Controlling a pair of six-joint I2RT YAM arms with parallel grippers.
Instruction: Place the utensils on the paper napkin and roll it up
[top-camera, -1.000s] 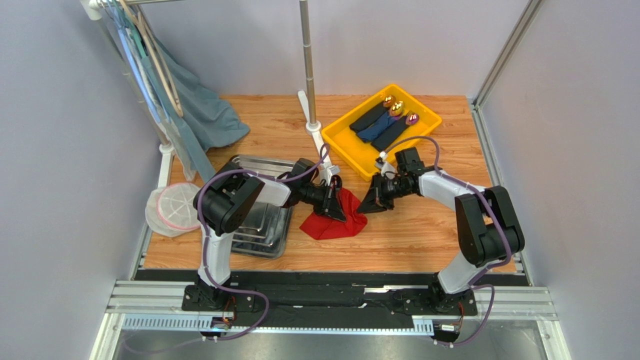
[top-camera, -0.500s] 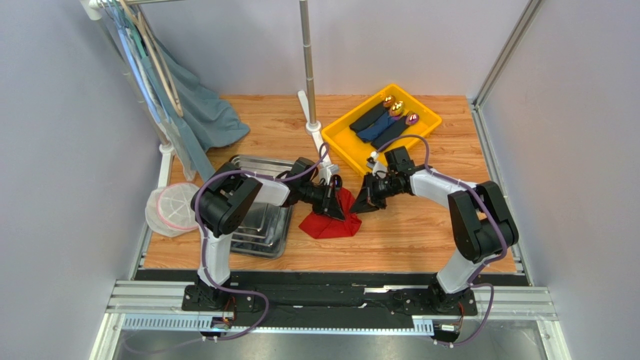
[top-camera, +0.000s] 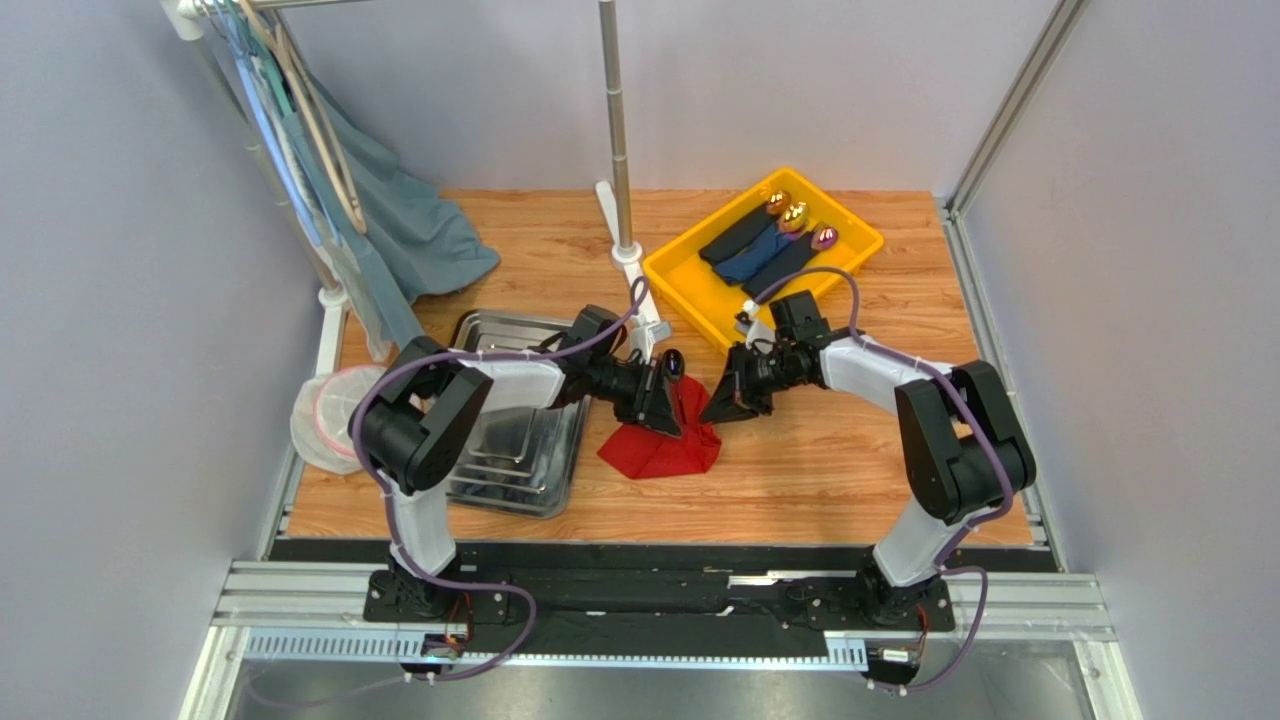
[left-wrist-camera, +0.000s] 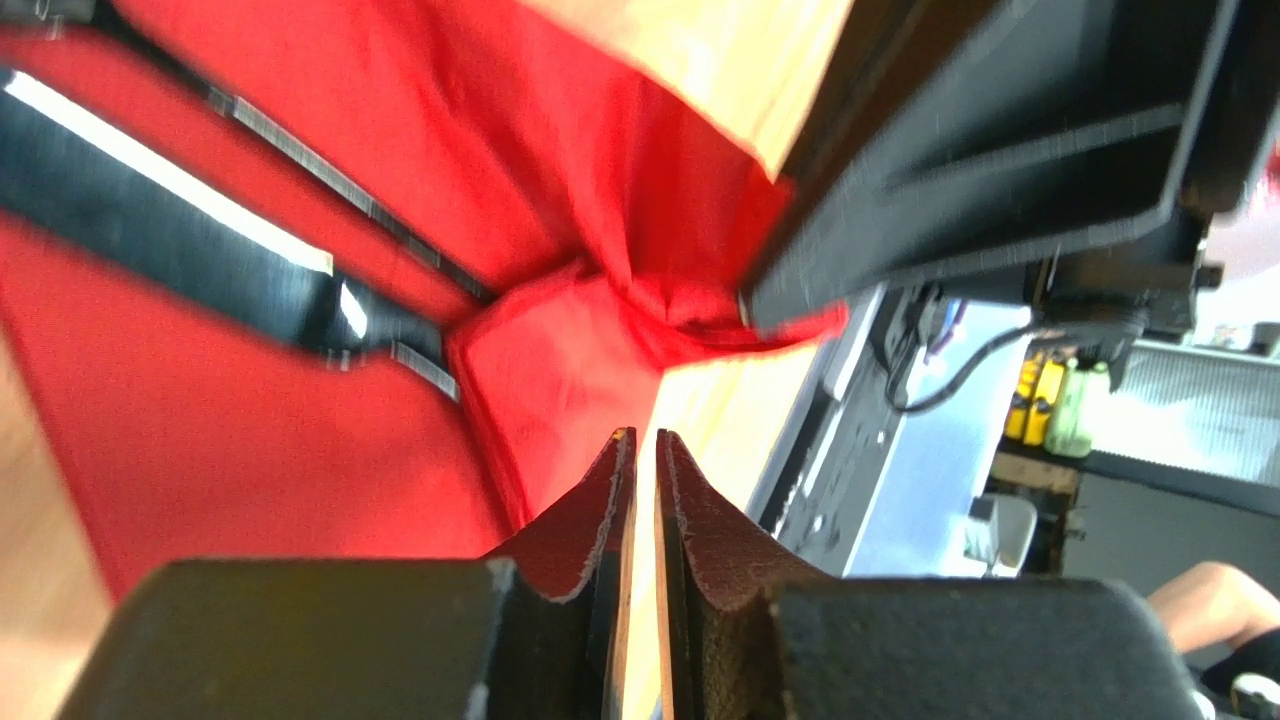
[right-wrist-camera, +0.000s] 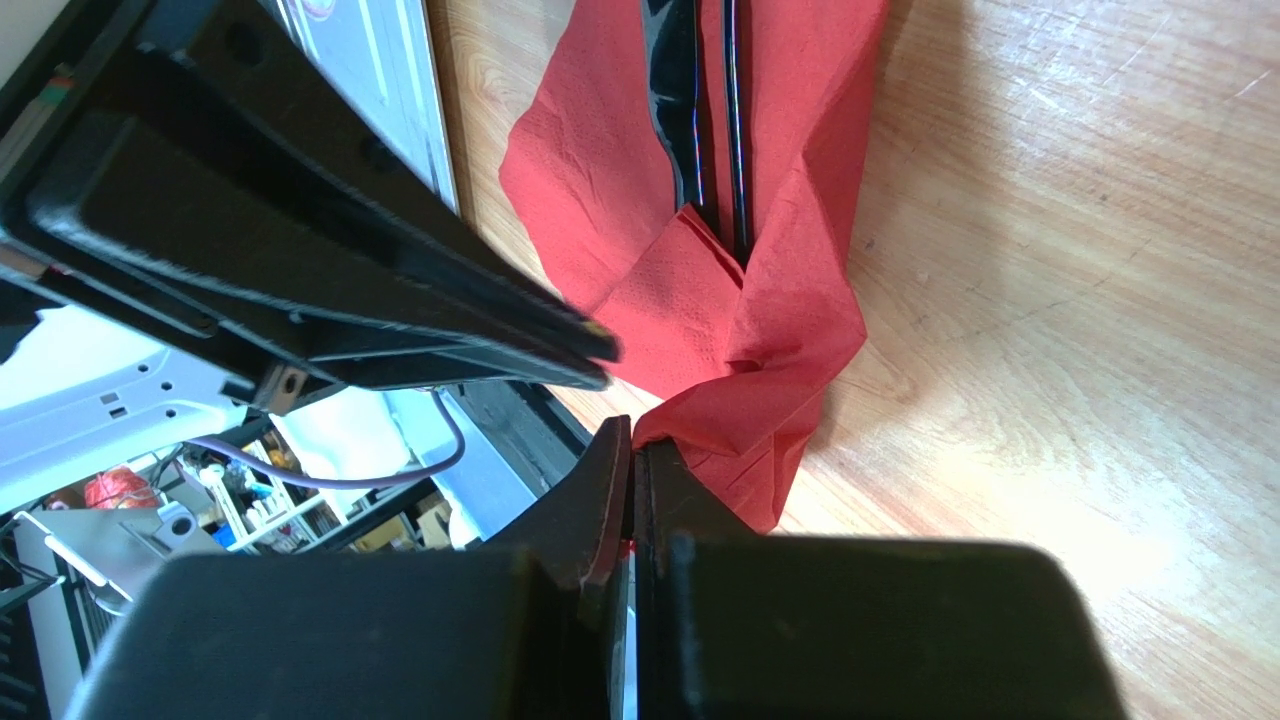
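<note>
The bright red thin paper napkin (top-camera: 661, 444) sits crumpled on the wooden counter (top-camera: 857, 465), about mid-way between the two arms, and it's half folded over the slim black metal utensils (right-wrist-camera: 700, 105). From the right wrist view, two dark handles run side by side down the crease, with red paper flapped up on both sides. The left wrist view shows one broader black piece (left-wrist-camera: 166, 225) lying on the red sheet.

The right pincer (right-wrist-camera: 634, 438) is clamped tight, and a bunched corner of the napkin runs right into its tips, so it's pinching that fold. The left pincer (left-wrist-camera: 642, 447) is down at the napkin's edge. Its jaws are just barely cracked apart, a thin slit with wood showing through, and nothing visibly sits between them.

The two pincers are nose to nose over the napkin's right side. Just left of the napkin is a stack of steel trays (top-camera: 529, 459). Behind it there's a yellow plastic bin (top-camera: 691, 317) holding three dark rolled napkins (top-camera: 748, 249) with shiny utensil heads poking out.
</note>
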